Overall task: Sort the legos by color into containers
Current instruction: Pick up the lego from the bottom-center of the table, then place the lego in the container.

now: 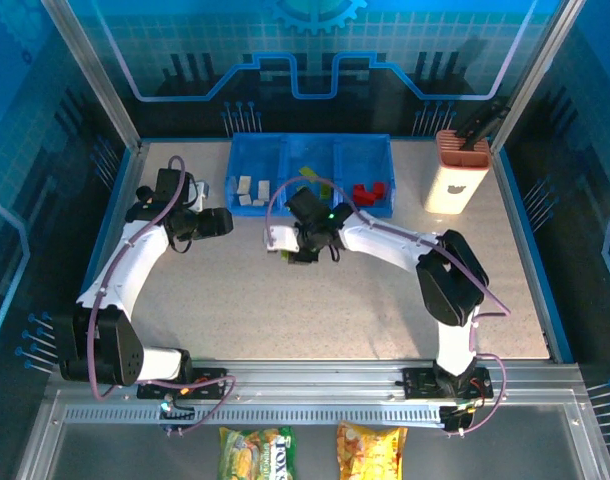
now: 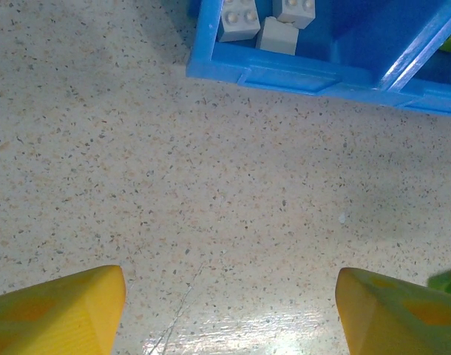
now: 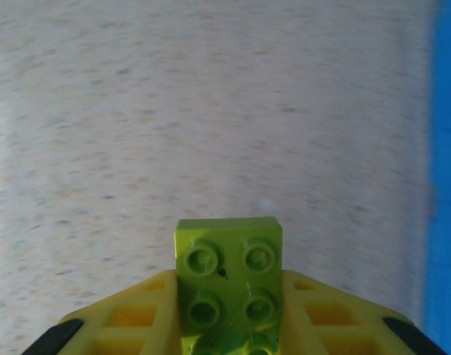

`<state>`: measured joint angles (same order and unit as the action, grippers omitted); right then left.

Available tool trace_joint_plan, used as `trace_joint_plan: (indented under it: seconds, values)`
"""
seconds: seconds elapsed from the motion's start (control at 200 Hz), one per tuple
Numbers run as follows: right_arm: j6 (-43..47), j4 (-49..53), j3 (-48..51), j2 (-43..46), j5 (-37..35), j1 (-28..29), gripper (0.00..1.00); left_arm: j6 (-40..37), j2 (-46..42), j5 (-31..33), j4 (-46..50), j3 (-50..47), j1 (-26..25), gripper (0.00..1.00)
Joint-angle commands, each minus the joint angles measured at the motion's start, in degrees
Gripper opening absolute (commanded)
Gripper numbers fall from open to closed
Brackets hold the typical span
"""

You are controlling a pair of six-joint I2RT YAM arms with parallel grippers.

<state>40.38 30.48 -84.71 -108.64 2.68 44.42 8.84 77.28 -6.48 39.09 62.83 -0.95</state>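
Note:
A lime green lego [image 3: 228, 277] sits studs-up between the yellow fingers of my right gripper [image 3: 228, 303], which is shut on it just above the table. From above, that gripper [image 1: 290, 250] is in front of the blue tray [image 1: 310, 142], near its middle compartment. The left compartment holds white legos [image 1: 247, 190], the middle one green legos [image 1: 315, 180], the right one red legos [image 1: 370, 192]. My left gripper [image 2: 229, 296] is open over bare table, with nothing between its fingers. It hovers [image 1: 225, 222] just short of the tray's front left corner [image 2: 211, 70]; white legos [image 2: 277, 33] lie inside.
A white-and-terracotta holder [image 1: 455, 175] stands at the back right of the table. The tray's blue wall [image 3: 447, 185] runs along the right edge of the right wrist view. Snack packets [image 1: 315, 452] lie in front of the arm bases.

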Motion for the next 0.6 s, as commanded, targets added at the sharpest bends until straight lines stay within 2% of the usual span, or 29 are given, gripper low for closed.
trace_joint_plan:
  seconds: [0.0, 0.295, 0.595]
  values:
    - [-5.94, -0.21, -4.79, -2.06, -1.12, -3.36, 0.3, -0.81, -0.03, -0.18, -0.48, 0.01, 0.69, 0.76]
    - [-14.1, 1.88, -16.55, -9.73, -1.23, -10.52, 0.29, -0.79, 0.23, 0.15, -0.49, -0.12, 0.86, 0.76]
    - [-16.56, 2.41, -26.9, -19.04, -1.1, -14.31, 0.29, -0.76, 0.68, 0.09, -0.46, -0.2, 0.87, 0.76]
